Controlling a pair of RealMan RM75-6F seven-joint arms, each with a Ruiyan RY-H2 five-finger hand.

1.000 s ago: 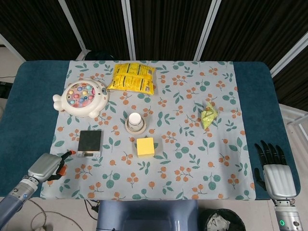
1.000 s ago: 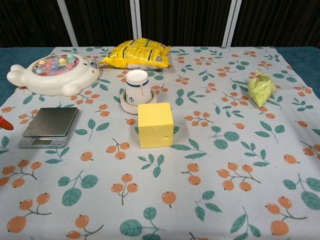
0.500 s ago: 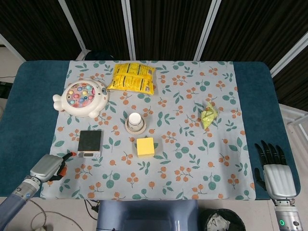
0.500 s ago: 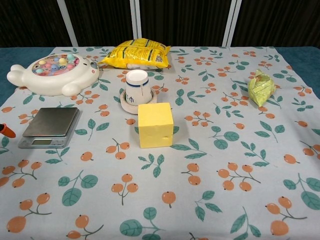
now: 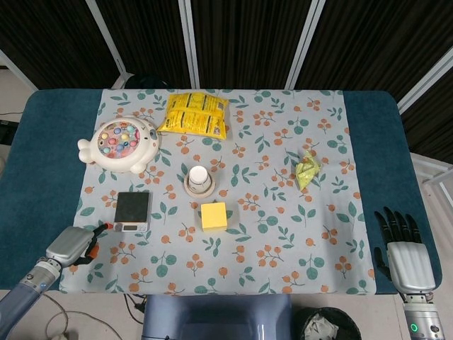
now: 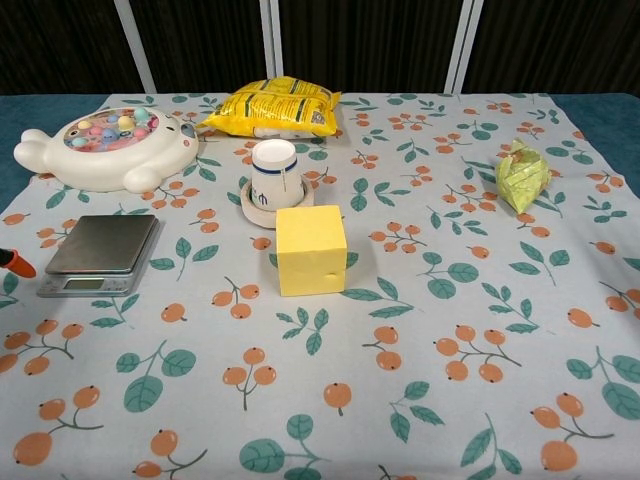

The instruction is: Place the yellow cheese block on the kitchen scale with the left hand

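Still, left hand (image 5: 73, 243) near table edge (image 5: 42, 276), beside scale (image 5: 132, 210).

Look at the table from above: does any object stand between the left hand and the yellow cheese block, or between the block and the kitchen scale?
The scale stands between the left hand and the block. Bare cloth separates the yellow cheese block from the kitchen scale. The cup stands behind the block, off both paths.

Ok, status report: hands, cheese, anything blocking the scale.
Left hand near table edge, holding nothing. Right hand open, off to the side. Cheese block on cloth, untouched. Scale bare; nothing between them.
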